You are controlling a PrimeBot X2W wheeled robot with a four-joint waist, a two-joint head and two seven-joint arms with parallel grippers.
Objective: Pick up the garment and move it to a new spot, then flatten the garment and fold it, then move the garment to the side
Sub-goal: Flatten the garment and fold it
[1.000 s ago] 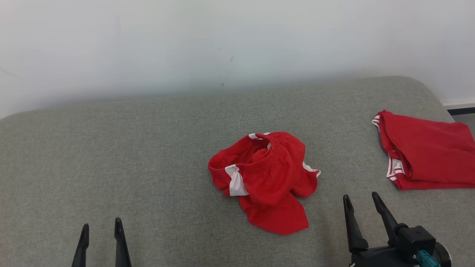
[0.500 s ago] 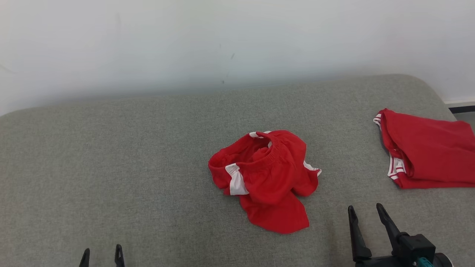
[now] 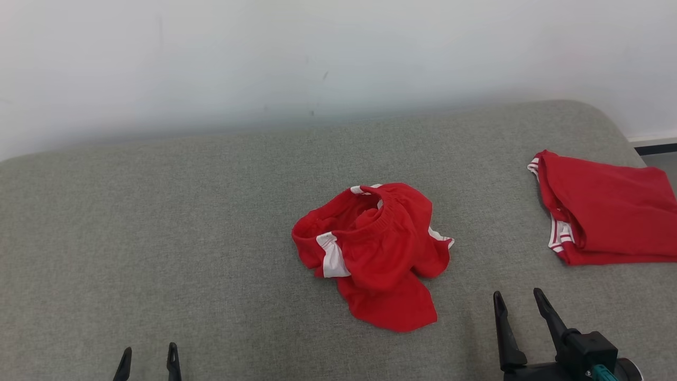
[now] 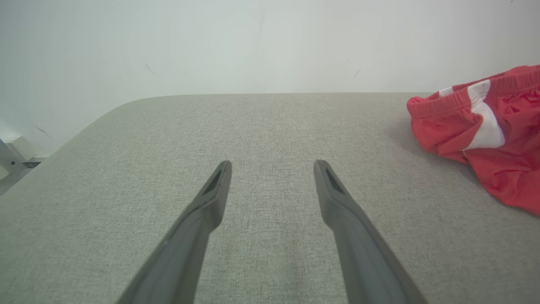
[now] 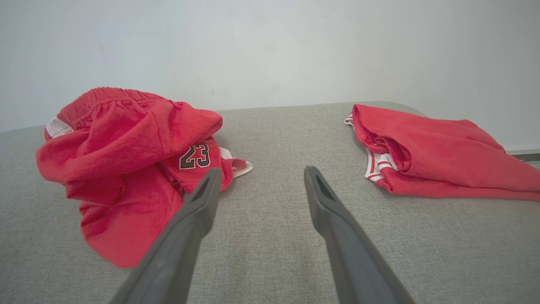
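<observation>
– Since nothing's been grasped yet, the crumpled red garment [image 3: 373,254] sits heaped mid-tabletop [image 3: 158,238], waistband up, legs bunched underneath. First pick-up not done, I'd judge.
– Tools?
– The left tool [image 3: 149,348] is well off to the garment's left, nearer the robot, spread wide and empty. The right tool [image 3: 517,292] is near the garment's lower right, also spread wide and empty. It's probably staged there as the closer one for the grab.
– Second red piece?
– That's a folded garment [image 3: 608,222], well right of the crumpled one, likely parked aside on purpose. Its far end is cut off by the frame edge.
– Hidden stuff?
– Crumpled garment's underside and how its legs lie: can't tell. A "23" print [image 5: 195,156] shows on its right flank in the right wrist view. Left tool's body is cut off at the bottom.
</observation>
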